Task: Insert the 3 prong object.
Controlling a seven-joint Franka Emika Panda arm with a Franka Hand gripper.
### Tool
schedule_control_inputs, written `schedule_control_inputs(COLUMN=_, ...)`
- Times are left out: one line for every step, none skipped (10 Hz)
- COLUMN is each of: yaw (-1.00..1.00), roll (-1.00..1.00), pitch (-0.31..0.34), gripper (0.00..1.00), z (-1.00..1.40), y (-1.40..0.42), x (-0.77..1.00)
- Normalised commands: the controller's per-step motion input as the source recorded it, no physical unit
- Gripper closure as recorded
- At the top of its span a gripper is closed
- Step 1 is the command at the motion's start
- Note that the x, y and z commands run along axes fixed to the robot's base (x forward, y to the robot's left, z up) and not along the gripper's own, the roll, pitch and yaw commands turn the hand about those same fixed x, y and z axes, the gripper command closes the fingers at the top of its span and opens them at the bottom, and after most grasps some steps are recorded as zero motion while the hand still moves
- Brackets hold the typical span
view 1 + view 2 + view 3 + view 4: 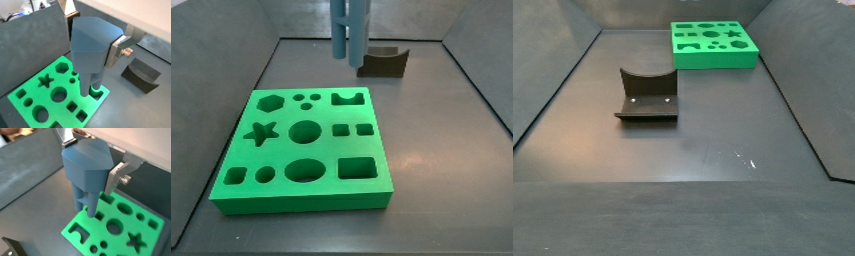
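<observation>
My gripper [92, 37] is shut on the blue 3 prong object [89, 47], its silver fingers [115, 51] clamped on the wide head. The prongs [87, 204] point down and hang above the green board [40, 102], near its edge by the arch-shaped cutout, not touching it. Both wrist views show this grip [90, 158]. In a side view only the blue prongs [348, 30] show, high over the far end of the green board [372, 195]. The group of three small round holes [306, 99] lies in the board's far row.
The dark fixture [382, 62] stands beyond the board's far right corner and also shows in a side view [647, 97], with the board [714, 60] behind it. Grey walls [33, 40] enclose the floor. The board has several other shaped cutouts.
</observation>
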Motion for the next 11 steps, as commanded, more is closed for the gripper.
schedule_control_inputs(yaw=-0.87, roll=0.0, pitch=-0.01, gripper=1.0, z=-0.71, y=0.17, x=-0.35)
schedule_control_inputs(yaw=-0.82, roll=0.0, pitch=0.0, gripper=1.0, z=-0.74, y=0.21, x=-0.37)
schedule_control_inputs(yaw=-0.83, roll=-0.03, pitch=0.0, gripper=1.0, z=-0.76, y=0.22, x=-0.38)
schedule_control_inputs(yaw=-0.56, roll=-0.15, pitch=0.0, gripper=1.0, z=-0.97, y=0.39, x=-0.64)
schedule_control_inputs(yaw=-0.23, roll=-0.21, pitch=-0.093, gripper=1.0, z=-0.77, y=0.53, x=-0.65)
schedule_control_inputs(yaw=0.0, roll=-0.21, pitch=-0.06, gripper=1.0, z=-0.51, y=0.45, x=-0.36)
schedule_control_inputs(yaw=0.19, roll=-0.1, pitch=0.01, gripper=1.0, z=-0.29, y=0.0, x=-0.17)
schedule_control_inputs(yaw=0.24, roll=-0.09, pitch=0.004, gripper=1.0, z=-0.14, y=-0.06, x=-0.01)
schedule_control_inputs(yaw=0.13, roll=-0.06, pitch=0.0, gripper=1.0, z=-0.07, y=-0.02, x=-0.09)
schedule_control_inputs(yaw=0.19, roll=0.0, pitch=0.0, gripper=1.0, z=-0.19, y=0.04, x=-0.15)
schedule_control_inputs(yaw=0.29, roll=-0.05, pitch=-0.03, gripper=1.0, z=-0.2, y=0.28, x=-0.46)
